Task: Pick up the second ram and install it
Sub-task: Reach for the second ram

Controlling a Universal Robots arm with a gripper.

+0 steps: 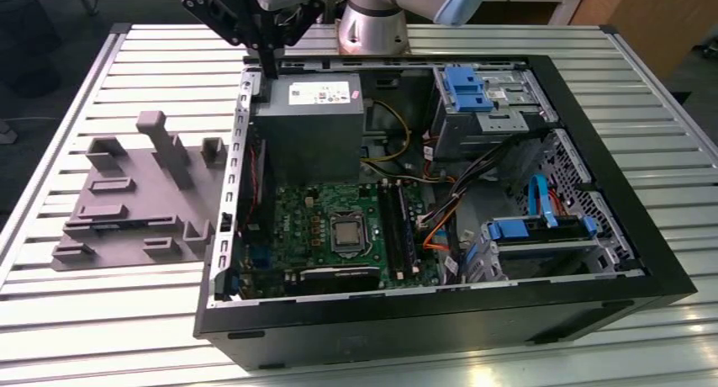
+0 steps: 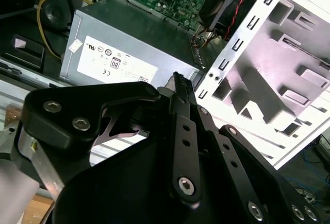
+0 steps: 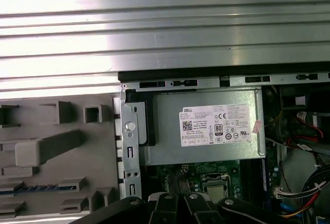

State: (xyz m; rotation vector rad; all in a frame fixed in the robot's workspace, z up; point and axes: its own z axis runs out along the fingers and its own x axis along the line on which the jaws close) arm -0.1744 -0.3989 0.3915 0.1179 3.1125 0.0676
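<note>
The second ram [image 3: 36, 188] is a thin dark blue-green stick lying low in the grey plastic holder [image 3: 51, 147]. In the exterior view the second ram [image 1: 109, 225] shows as a dark strip near the holder's [image 1: 129, 198] front. My gripper [image 1: 269, 70] hangs above the case's back left corner, over the grey power supply [image 1: 308, 109]. It is well behind the holder and apart from the ram. Its black fingers [image 2: 178, 87] stand together, shut, with nothing visible between them. The motherboard's [image 1: 336, 227] long black memory slots [image 1: 398, 227] lie inside the case.
The open black computer case [image 1: 449, 311] lies on a slatted metal table [image 1: 113, 320]. Inside are blue drive brackets [image 1: 472, 88], a drive cage [image 1: 539, 235] and loose cables [image 1: 449, 202]. The robot's base [image 1: 376, 25] stands behind the case. The holder has upright posts [image 1: 168, 147].
</note>
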